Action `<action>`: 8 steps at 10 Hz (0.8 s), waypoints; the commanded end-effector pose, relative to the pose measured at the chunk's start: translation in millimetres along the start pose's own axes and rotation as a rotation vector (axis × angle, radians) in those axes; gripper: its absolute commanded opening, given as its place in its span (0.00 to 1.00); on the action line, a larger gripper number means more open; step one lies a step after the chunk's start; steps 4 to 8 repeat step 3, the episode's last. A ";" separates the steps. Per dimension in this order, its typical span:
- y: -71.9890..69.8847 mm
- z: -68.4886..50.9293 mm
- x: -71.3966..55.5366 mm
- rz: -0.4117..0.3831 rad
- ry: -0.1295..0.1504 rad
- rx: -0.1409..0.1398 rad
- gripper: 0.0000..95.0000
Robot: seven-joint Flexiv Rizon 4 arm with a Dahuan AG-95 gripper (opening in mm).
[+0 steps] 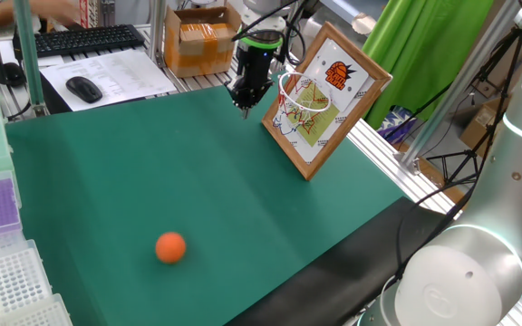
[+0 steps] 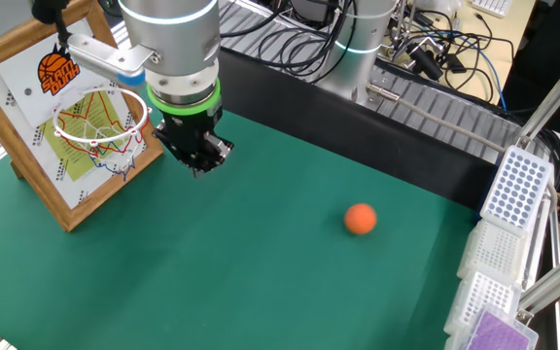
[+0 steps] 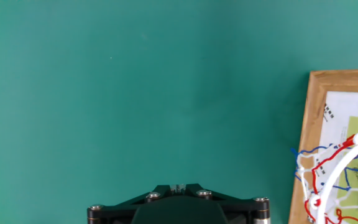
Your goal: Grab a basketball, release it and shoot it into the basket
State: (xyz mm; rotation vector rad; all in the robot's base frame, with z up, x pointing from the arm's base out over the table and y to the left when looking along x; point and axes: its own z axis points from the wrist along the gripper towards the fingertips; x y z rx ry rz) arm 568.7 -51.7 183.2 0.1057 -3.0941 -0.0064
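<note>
Your black gripper (image 2: 200,163) hangs above the green mat (image 1: 152,181), pointing straight down just beside the basket (image 1: 303,94); its fingertips look drawn together and empty, and the hand view also shows them together. The basket's white hoop and red-and-blue-laced net stand out from a tilted, wood-framed white backboard with an orange logo. The smooth, round orange basketball (image 1: 170,247) rests on the mat, well apart from both.
</note>
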 end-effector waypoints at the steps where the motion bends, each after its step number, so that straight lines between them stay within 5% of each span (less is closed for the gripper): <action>1: 0.2 -0.2 3.5 0.022 -0.009 -0.001 0.00; 8: 0.2 -0.1 3.4 0.040 -0.012 0.002 0.00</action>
